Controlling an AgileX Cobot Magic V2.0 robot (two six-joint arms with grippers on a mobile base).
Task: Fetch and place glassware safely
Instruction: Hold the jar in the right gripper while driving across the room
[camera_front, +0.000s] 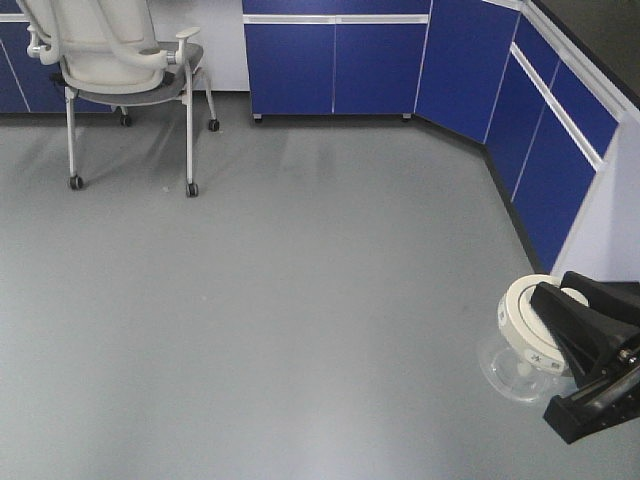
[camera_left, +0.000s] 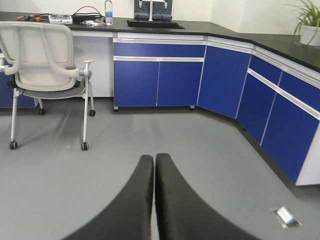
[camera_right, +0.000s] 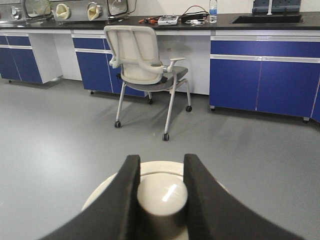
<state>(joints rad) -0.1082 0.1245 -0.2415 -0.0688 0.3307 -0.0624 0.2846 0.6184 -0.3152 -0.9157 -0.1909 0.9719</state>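
Observation:
The glassware (camera_front: 520, 350), a squat clear glass jar with a cream-white round lid, hangs above the grey floor at the lower right of the front view. My right gripper (camera_front: 558, 322) is shut on the lid's central knob (camera_right: 162, 196), a black finger pressed to each side of it. Only the lid (camera_right: 157, 171) and knob show in the right wrist view; the glass body is hidden under them. My left gripper (camera_left: 154, 161) is shut with nothing in it, its two fingers pressed together over bare floor.
A white office chair (camera_front: 120, 70) on castors stands at the far left. Blue cabinets (camera_front: 335, 65) run along the back wall and turn down the right side (camera_front: 545, 140). A black counter (camera_left: 150, 25) holds a sink, a water bottle (camera_left: 108, 12) and cables. A small metal floor plate (camera_left: 286, 216) lies at the right.

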